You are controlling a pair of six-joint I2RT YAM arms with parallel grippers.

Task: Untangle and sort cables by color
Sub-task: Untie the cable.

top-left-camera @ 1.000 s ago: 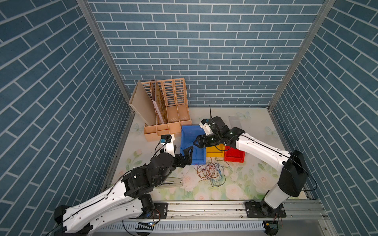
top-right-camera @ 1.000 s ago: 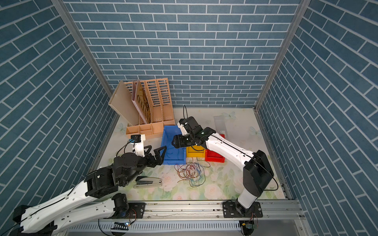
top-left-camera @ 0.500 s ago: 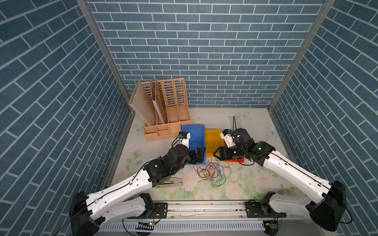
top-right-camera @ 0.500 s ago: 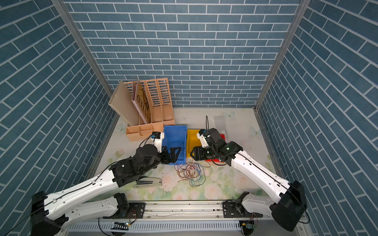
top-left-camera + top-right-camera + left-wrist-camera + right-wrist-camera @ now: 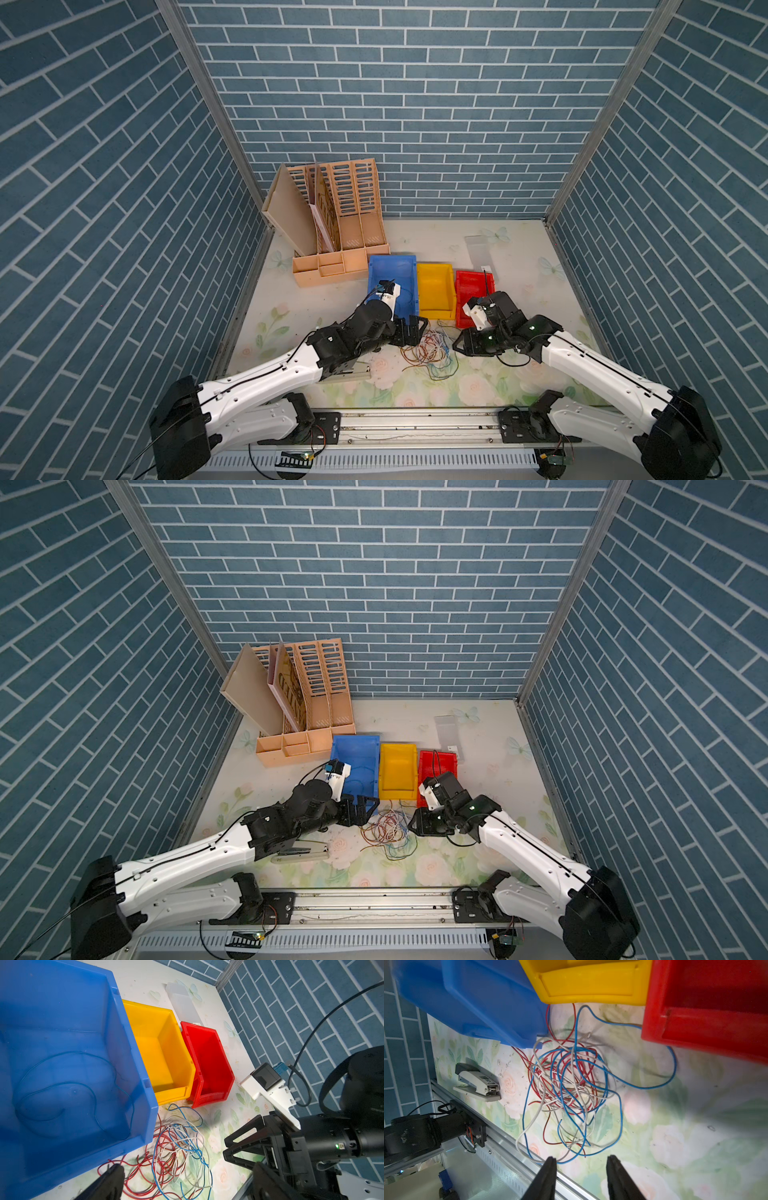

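Tangle of cables (image 5: 430,352) in blue, white and red on the flowered desk (image 5: 519,374), just in front of three bins set side by side: blue bin (image 5: 392,266), yellow bin (image 5: 434,272), red bin (image 5: 473,278). Loops heaped over one another, closest to the front corner of the blue bin and the front of the yellow one. In the right wrist view, sends one long blue strand out along the front of the red bin. Apart from the heap, one blue cable (image 5: 70,1083) coiled on the floor of the blue bin.

At the heap's left edge, the left hand (image 5: 415,332): hovers close by the blue bin's front corner, fingers spread wide, nothing between them. At the heap's right edge, the right hand (image 5: 456,345): sits low, facing the left hand across the heap, fingers partway apart with a clear gap, gripping nothing. In its own wrist view, shows a cable loop right at the fingertips (image 5: 549,1169); touching or not, cannot tell.

Near the desk's front edge, partly under the left arm, a stapler (image 5: 299,852). Farther back, against the wall, a peach file rack (image 5: 345,232). Behind the red bin, a clear plastic box (image 5: 478,249).
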